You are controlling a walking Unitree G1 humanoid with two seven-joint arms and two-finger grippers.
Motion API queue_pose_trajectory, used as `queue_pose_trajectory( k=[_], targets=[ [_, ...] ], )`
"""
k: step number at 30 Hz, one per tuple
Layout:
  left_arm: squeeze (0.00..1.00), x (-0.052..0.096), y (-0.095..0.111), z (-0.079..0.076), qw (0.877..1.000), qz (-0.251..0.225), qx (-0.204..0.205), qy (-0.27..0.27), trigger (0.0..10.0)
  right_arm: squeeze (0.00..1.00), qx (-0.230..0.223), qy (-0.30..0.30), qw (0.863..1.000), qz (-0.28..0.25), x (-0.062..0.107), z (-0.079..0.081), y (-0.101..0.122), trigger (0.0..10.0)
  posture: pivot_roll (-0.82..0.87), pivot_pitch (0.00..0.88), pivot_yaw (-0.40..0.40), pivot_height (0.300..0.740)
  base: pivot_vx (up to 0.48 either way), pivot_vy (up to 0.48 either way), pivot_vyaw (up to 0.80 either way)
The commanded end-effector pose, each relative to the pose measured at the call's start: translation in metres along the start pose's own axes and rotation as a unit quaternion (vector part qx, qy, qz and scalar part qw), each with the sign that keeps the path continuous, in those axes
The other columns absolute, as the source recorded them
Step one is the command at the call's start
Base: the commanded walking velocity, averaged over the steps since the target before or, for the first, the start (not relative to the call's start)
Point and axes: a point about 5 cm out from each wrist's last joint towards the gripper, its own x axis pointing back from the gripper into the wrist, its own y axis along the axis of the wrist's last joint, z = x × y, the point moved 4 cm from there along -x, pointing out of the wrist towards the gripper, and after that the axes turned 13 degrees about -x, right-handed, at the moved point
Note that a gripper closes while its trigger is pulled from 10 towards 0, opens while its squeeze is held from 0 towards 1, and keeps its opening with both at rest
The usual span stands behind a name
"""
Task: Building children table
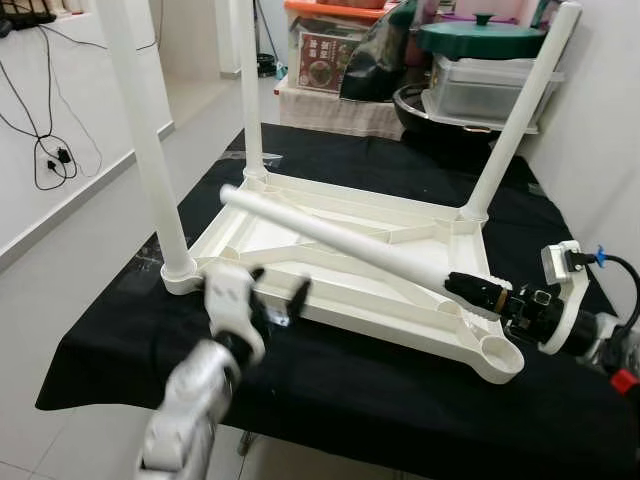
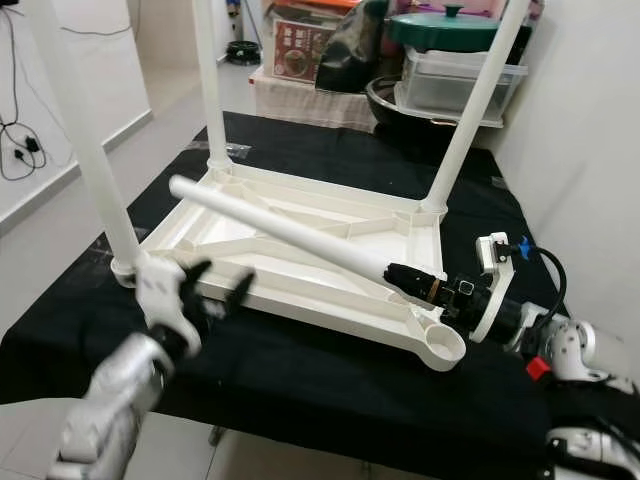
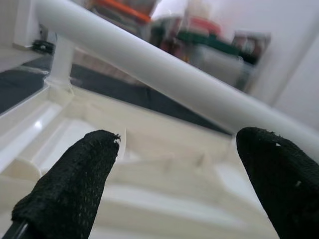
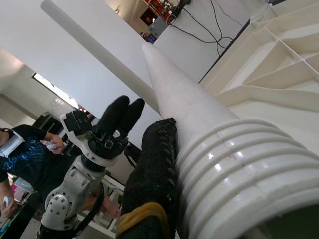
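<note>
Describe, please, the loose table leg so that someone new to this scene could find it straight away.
On the black-covered table lies an upturned white plastic tabletop with three white legs standing upright in its corner sockets. The loose white plastic leg is slanted in the air above the tabletop, its threaded end held by the right gripper beside the empty corner socket. Alone among the legs, it is not upright.

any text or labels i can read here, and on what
None can be read.
Red box at the back: has a printed label with a round picture, its lettering too small and blurred.
Upturned table top, the loose leg in the right pincer, black cloth: no markings visible.
</note>
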Motion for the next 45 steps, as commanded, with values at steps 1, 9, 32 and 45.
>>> queue_pose_trajectory(
  k=[1,9,32,45],
  targets=[
    [0.0,0.003,-0.008,0.001,0.999,0.014,0.035,0.002,10.0,0.0,0.002,0.015,1.0,-0.015,0.002,0.006,0.003,0.0,0.06,0.0,-0.083,0.74,0.0,0.0,0.0],
    [0.0,-0.012,0.006,-0.003,0.986,-0.02,0.159,-0.046,10.0,0.0,-0.043,0.068,0.996,-0.026,-0.003,0.015,-0.018,0.0,0.05,0.0,-0.069,0.74,0.0,0.0,0.0],
    [0.0,-0.028,0.022,-0.004,0.971,-0.042,0.218,-0.09,10.0,0.0,-0.084,0.094,0.992,-0.008,-0.013,0.022,-0.043,0.0,0.05,0.0,-0.073,0.74,0.0,0.0,0.0],
    [0.0,-0.042,0.038,-0.014,0.947,-0.073,0.287,-0.126,10.0,0.0,-0.104,0.102,0.989,-0.009,-0.016,0.024,-0.055,0.0,0.04,0.0,-0.066,0.74,0.0,0.0,0.0]
  ],
)
